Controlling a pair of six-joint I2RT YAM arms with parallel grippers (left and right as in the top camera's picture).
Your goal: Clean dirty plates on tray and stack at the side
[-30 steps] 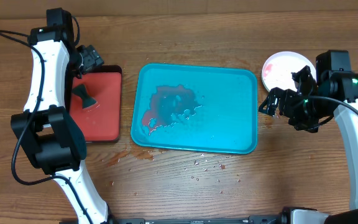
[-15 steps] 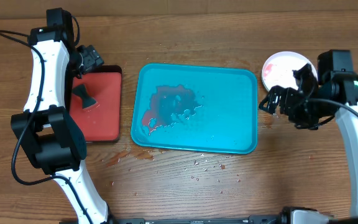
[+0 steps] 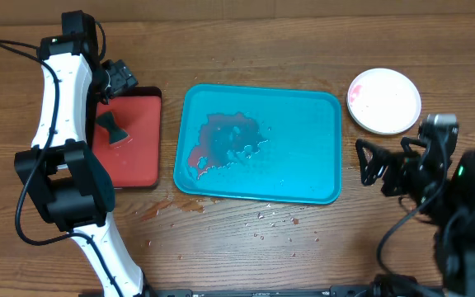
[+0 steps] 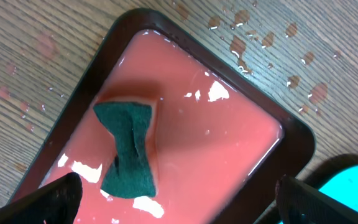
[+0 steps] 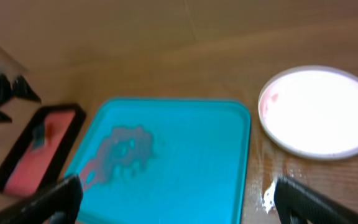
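A white plate (image 3: 384,100) with a faint red smear on its left side lies on the table right of the teal tray (image 3: 303,124); it also shows in the right wrist view (image 5: 319,112). No other plates show separately. The tray (image 5: 191,168) holds only a red sauce puddle (image 3: 225,142). My right gripper (image 3: 372,165) is open and empty, near the tray's right front corner, below the plate. My left gripper (image 3: 120,81) is open and empty above the red tray (image 3: 130,153), where a green sponge (image 4: 129,149) lies in pink water.
The red tray with a dark rim (image 4: 291,143) sits left of the teal tray. Water drops and crumbs (image 3: 279,219) lie on the wooden table in front of the teal tray. A white splash (image 5: 269,196) lies by the tray's right edge.
My right arm has pulled back from the white plate toward the table's front; the plate now lies fully uncovered. The left arm has not moved.
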